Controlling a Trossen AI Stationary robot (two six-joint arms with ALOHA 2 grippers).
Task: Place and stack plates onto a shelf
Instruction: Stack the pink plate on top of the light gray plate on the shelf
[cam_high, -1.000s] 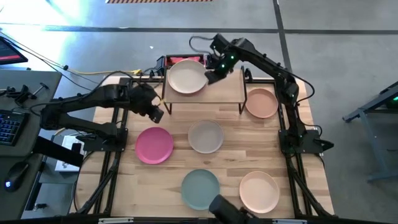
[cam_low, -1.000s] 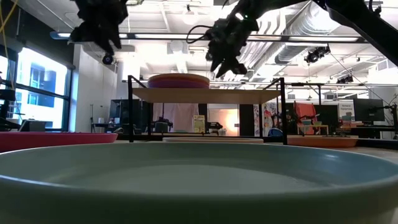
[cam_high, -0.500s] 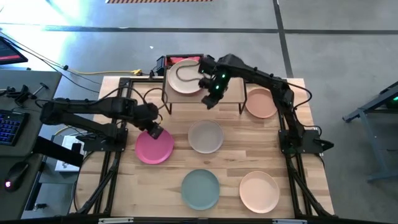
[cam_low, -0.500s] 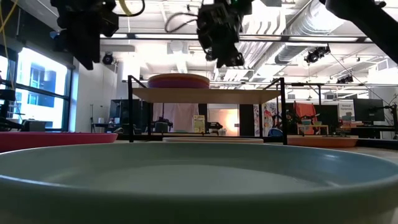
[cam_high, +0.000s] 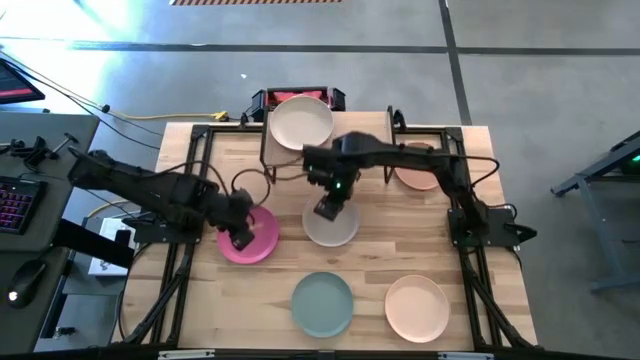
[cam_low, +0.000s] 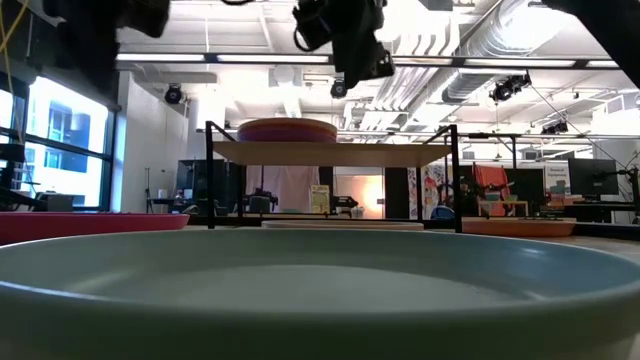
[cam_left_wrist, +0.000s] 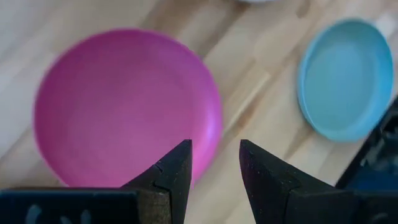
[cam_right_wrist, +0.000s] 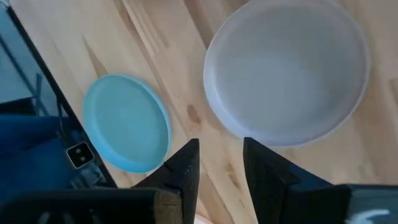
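Overhead and wrist views, read from left to right. The left gripper (cam_high: 241, 238), which a second ago hung level with the shelf's left end, has come down and now sits over the front part of the pink plate (cam_high: 250, 233); its wrist view shows the two fingers (cam_left_wrist: 176, 168) slightly apart, empty, above that plate's rim (cam_left_wrist: 124, 106). The shelf (cam_high: 365, 130) stands at the far side of the table (cam_high: 375, 255). On its left half lies a stack of plates topped by a cream plate (cam_high: 301, 123); the level view shows a pink-purple layer (cam_low: 287, 130) in this stack. The shelf's right half is bare. The right gripper (cam_high: 327, 208), earlier just beside the cream plate, has swung forward off the shelf and now hovers over the grey plate (cam_high: 332, 222); its fingers (cam_right_wrist: 183, 168) are slightly apart and hold nothing, with the grey plate (cam_right_wrist: 286, 71) below them. Near the front edge lie a teal plate (cam_high: 322, 304) and, to its right, a peach plate (cam_high: 417, 308). A terracotta plate (cam_high: 420, 172) rests right of the shelf, partly under the right arm.
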